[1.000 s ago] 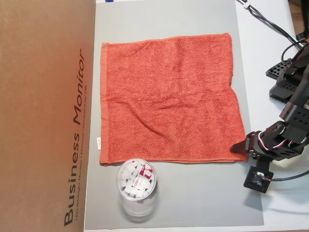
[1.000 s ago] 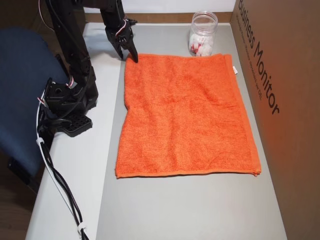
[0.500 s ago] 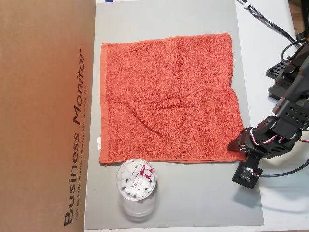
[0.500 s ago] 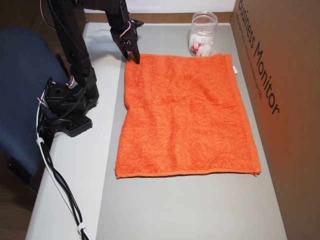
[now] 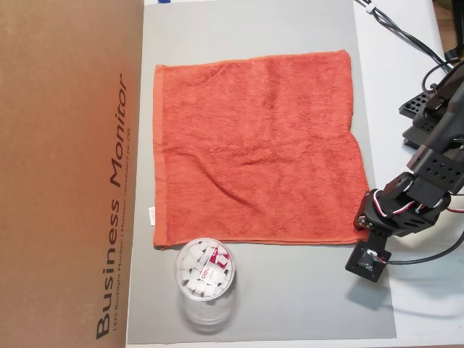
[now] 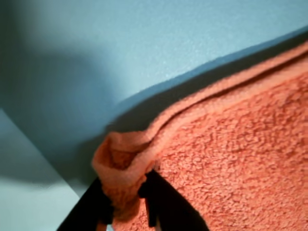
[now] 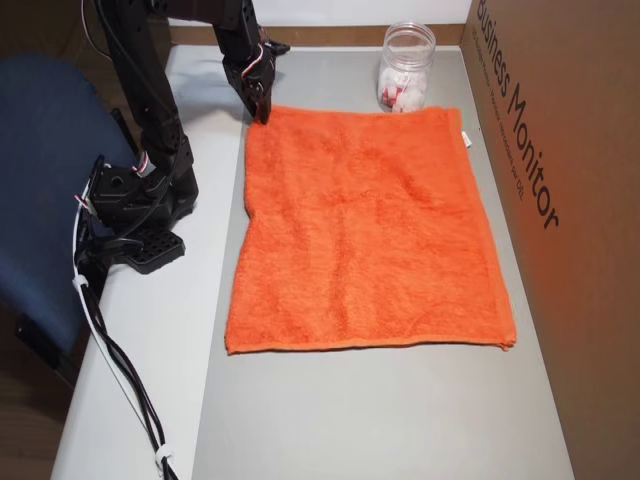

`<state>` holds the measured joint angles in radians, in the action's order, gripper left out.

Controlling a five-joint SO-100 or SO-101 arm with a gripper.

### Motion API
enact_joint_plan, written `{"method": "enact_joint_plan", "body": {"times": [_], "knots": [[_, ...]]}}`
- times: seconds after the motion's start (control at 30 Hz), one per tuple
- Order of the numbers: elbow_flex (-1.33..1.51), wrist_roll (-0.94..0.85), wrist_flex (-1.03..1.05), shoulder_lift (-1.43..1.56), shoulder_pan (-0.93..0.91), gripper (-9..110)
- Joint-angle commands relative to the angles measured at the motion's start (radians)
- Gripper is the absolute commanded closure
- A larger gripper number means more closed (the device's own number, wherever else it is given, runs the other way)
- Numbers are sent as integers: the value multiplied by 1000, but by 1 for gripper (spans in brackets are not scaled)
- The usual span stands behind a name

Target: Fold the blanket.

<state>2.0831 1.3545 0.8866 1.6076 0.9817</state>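
- Your blanket [image 5: 257, 148] lies spread flat on the grey mat [image 5: 290, 29] that covers the table. It is an orange-red terry cloth, roughly square, with a hemmed band along its edges.
- A few soft creases run across its middle, and a small white tag [image 5: 151, 214] sticks out of the edge nearest the cardboard box [image 5: 65, 174].
- Your claw [image 5: 360, 226] is clenched on one corner of the blanket. In the wrist view that corner [image 6: 120, 163] is bunched into a small rolled lump between the two dark fingers [image 6: 161, 202], lifted slightly off the mat.
- In an overhead view the claw [image 7: 262, 110] meets the corner at the mat's edge, on the arm's side.
- A clear plastic jar [image 5: 205, 279] with white and red contents stands just beside the blanket's edge, near the box.
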Motion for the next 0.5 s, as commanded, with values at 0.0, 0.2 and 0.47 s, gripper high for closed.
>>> {"method": "enact_joint_plan", "body": {"times": [0.0,0.2,0.47], "knots": [[0,3,6,3,9,102],[-2,3,6,6,5,102],[-18,3,17,21,5,102]]}}
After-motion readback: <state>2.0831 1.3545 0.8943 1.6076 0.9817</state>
